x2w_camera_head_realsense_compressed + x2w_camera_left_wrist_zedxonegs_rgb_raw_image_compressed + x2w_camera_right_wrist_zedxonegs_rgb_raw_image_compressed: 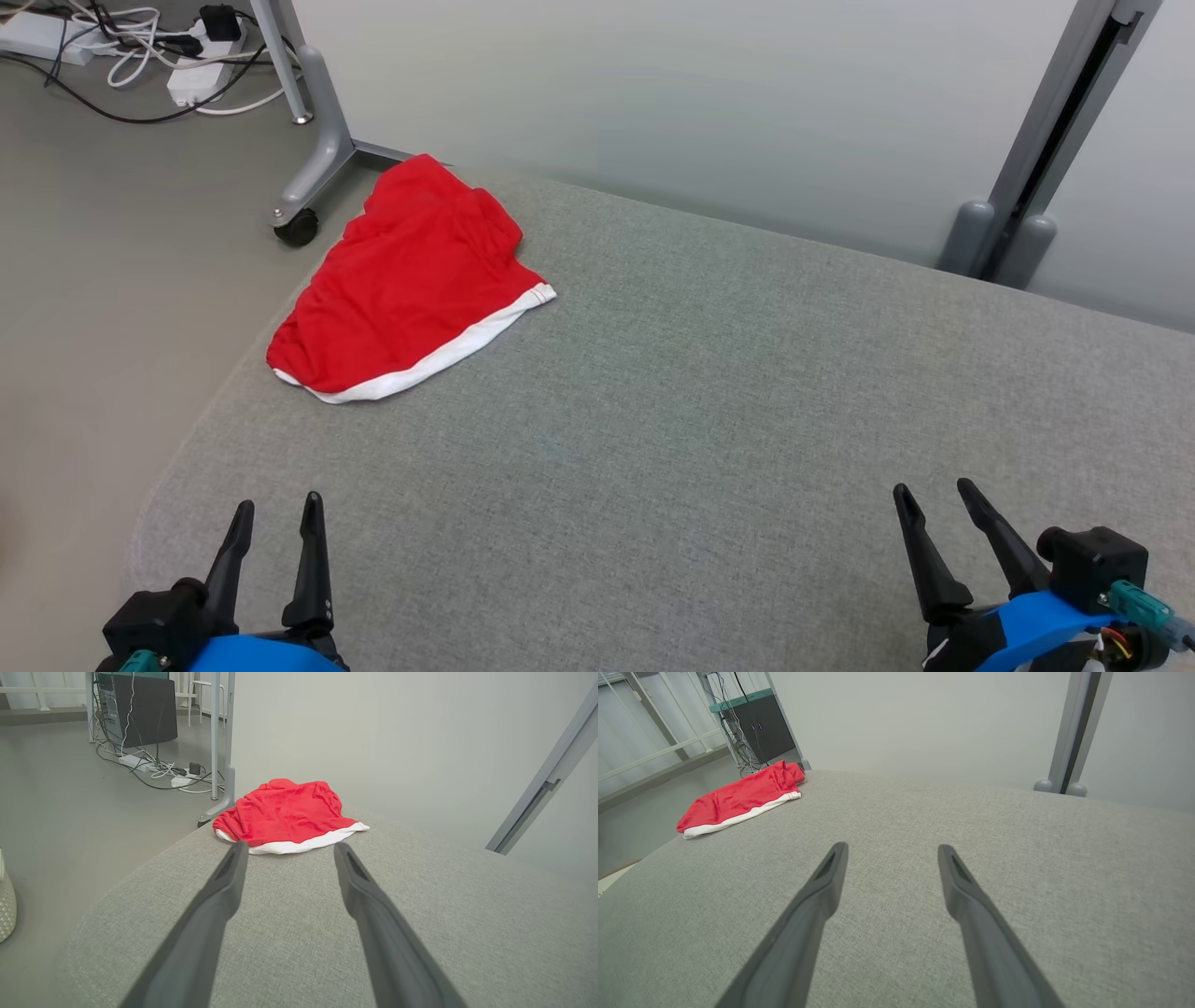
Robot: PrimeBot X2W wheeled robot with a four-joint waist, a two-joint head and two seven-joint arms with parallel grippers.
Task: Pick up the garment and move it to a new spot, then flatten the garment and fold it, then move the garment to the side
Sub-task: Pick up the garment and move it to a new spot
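One garment (411, 280), one table (700, 420), one caster (297, 227), two sets of jaws.

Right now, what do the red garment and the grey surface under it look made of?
Red garment: thin soft cloth, probably a light knit or synthetic, matte; it creases and slumps, with a white band along one edge. Grey surface: woven, heathered upholstery-like fabric, matte; fine weave grain shows close up, and its rounded edge hints at padding, unconfirmed.

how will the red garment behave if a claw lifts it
The red garment looks thin and wrinkled, so it would probably hang limp and bunch. Lying by the edge of the grey surface, a push might slide it off.
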